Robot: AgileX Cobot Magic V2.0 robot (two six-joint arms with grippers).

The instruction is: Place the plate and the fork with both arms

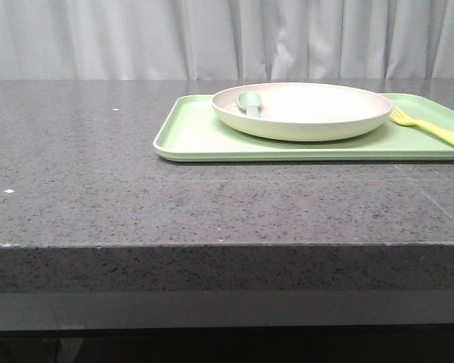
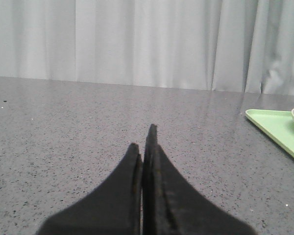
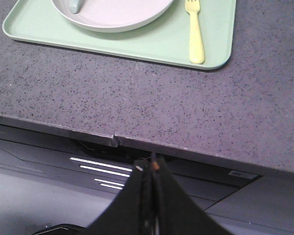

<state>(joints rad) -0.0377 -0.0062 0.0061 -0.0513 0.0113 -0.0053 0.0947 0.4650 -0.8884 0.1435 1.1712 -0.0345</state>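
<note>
Yellow fork (image 3: 194, 32) lies flat on the tray (image 1: 189, 136) just beside the plate (image 1: 303, 113) (spoon (image 1: 249, 101) inside), so the empty, closed right gripper (image 3: 153, 169) may skid off it; left gripper (image 2: 146, 142) closed too.

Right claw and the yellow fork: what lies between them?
In the right wrist view, only bare speckled countertop and the green tray's rim separate the shut right claw from the fork.

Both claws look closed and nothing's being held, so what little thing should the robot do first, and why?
Probably open the right gripper and reach toward the fork. Both grippers are shut and empty; the left gripper is over bare table. The fork lies on the green tray, beside the plate, on the robot's right.
</note>
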